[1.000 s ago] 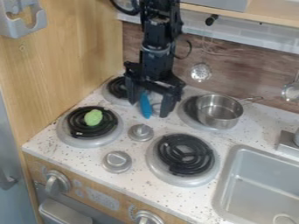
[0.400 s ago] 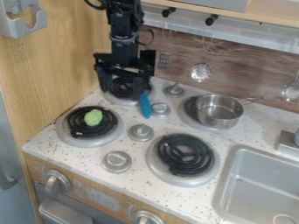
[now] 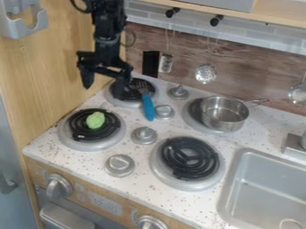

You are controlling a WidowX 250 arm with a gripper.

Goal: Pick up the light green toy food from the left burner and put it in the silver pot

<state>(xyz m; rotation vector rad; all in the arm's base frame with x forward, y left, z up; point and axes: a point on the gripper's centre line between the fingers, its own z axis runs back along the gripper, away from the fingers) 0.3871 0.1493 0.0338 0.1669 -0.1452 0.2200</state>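
The black two-finger gripper (image 3: 104,87) is at the upper left of the camera view, by the back-left burner (image 3: 131,103). Its fingers stand wide apart with nothing between them. Nearest to it, at its 4 o'clock, is a slim fork with a blue handle and a grey, metal-looking head (image 3: 147,102); the head lies over the burner's 2 o'clock side and the handle runs down toward 6 o'clock, onto the pale speckled counter (image 3: 128,192). A small grey knob (image 3: 164,112) sits just beside the handle at 3 o'clock.

The fork should be light and stiff—unlikely to bend or break under a firm pinch. The handle looks smooth, probably plastic, so it could slip or swivel if caught near one end. The best hold is likely across the upper-middle of the blue part, near the balance point, with the fingers closing from 9 and 3 o'clock; the knob leaves limited room on the 3 o'clock side. The head is a poorer hold—thin, and close to the coil.

Compared with the frame just before, the gripper has moved off toward 10 o'clock, uncovering the fork's head and more of the coil. The fork lies where it did, its handle at the same angle.
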